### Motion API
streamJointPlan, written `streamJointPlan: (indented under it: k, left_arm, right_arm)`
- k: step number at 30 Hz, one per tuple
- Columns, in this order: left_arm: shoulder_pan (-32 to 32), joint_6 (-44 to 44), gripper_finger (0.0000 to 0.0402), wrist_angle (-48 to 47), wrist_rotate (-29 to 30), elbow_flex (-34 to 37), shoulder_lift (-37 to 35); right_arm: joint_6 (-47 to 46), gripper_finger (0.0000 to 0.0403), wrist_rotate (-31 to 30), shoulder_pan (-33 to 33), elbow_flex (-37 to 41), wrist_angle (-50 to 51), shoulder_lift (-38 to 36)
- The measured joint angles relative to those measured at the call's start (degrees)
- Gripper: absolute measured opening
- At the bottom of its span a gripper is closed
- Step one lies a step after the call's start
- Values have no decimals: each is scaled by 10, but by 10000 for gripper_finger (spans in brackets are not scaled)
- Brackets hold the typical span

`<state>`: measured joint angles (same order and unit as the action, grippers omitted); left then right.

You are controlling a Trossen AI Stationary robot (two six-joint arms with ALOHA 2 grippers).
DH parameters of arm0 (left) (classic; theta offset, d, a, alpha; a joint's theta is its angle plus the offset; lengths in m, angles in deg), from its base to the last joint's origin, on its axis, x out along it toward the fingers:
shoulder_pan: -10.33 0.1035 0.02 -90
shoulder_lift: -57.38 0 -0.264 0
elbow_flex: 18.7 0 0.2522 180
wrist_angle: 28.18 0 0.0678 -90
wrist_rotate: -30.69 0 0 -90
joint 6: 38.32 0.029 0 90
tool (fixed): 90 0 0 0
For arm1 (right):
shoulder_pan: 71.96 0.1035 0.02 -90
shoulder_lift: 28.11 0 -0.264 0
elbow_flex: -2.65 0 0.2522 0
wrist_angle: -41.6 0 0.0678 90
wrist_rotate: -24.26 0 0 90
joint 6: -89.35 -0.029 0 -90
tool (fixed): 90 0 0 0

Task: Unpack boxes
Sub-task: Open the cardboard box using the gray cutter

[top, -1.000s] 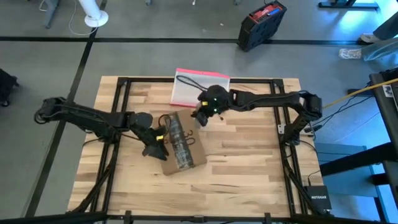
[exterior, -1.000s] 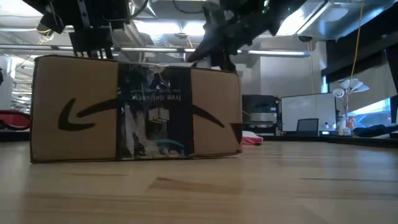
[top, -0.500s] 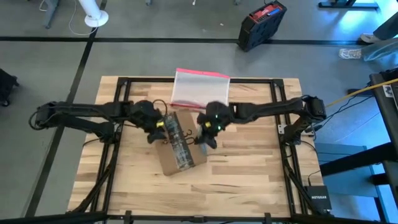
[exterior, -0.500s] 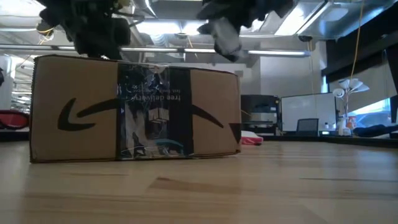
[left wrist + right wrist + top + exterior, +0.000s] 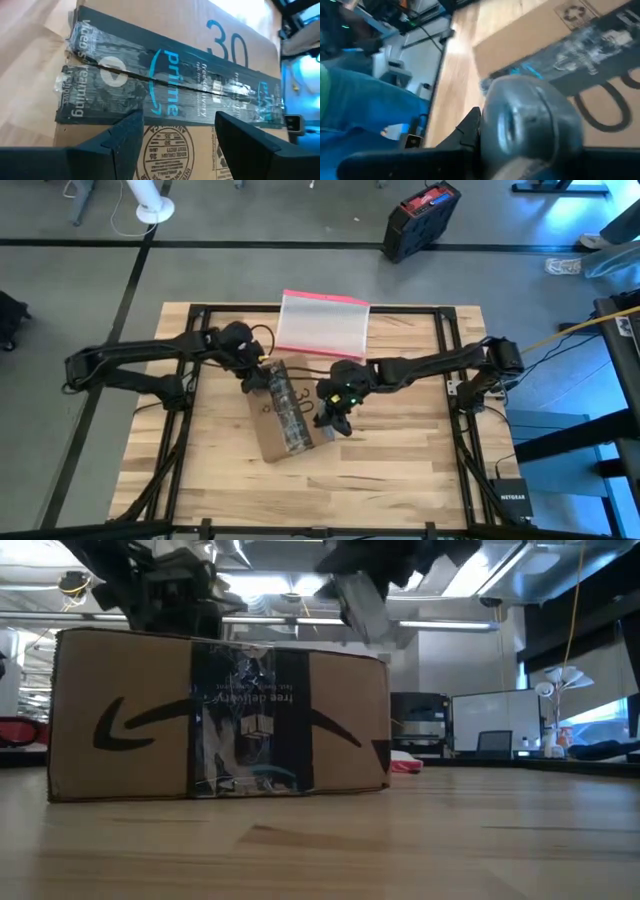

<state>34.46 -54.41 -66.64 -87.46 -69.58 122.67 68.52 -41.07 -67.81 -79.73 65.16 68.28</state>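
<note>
The brown cardboard box (image 5: 287, 412) lies flat on the wooden table, with a black tape strip (image 5: 170, 85) along its top seam and a smile-arrow logo on its near side (image 5: 130, 720). My left gripper (image 5: 256, 376) hovers open over the box's far left end, the tape running across ahead of both fingers in the left wrist view (image 5: 175, 122). My right gripper (image 5: 335, 418) stands over the box's right edge, shut on a grey tool (image 5: 530, 120). In the low view the tool (image 5: 358, 605) hangs just above the box's top. My right gripper pinches the grey tool's rounded body (image 5: 520, 115) between its two fingers, slanting down from the table's right side. The tool sticks out ahead of the fingers over the box's right edge. Whether its tip touches the cardboard, I cannot tell.
A clear plastic pouch with a pink-red edge (image 5: 322, 324) lies at the table's far edge behind the box. A black and red case (image 5: 420, 220) stands on the floor beyond. Bare wood lies near and to the right of the box (image 5: 400, 470).
My left gripper has swung from the box's left side toward the far edge and now hangs over the box's far end, turned onto the tape. My right gripper, with the grey tool, has come from beside the pouch toward the near edge, to the box's right side. The box has stayed put.
</note>
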Motion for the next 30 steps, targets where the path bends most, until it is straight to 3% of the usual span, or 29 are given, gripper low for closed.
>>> streamJointPlan:
  k: [4,8,14,18,24,27,30]
  left_arm:
    - [-6,-17,235,-9,-44,-1,12]
    - [-30,-28,235,-76,-87,0,2]
    - [-99,-91,235,-122,-166,2,-20]
    - [-158,-184,235,-55,-196,2,-27]
    - [-218,-311,235,143,-221,2,-27]
    - [-209,-311,235,166,-221,-17,-29]
    - [-176,-243,235,104,-192,-42,-34]
  right_arm:
    - [0,65,-26,0,19,9,2]
    - [10,65,-58,1,29,82,3]
    - [37,65,-123,-17,28,131,-4]
    - [37,65,-125,-53,28,86,-4]
    - [20,65,-178,-113,28,32,-4]
    - [19,65,-119,-138,26,33,-5]
    - [30,65,-8,-128,13,31,-7]
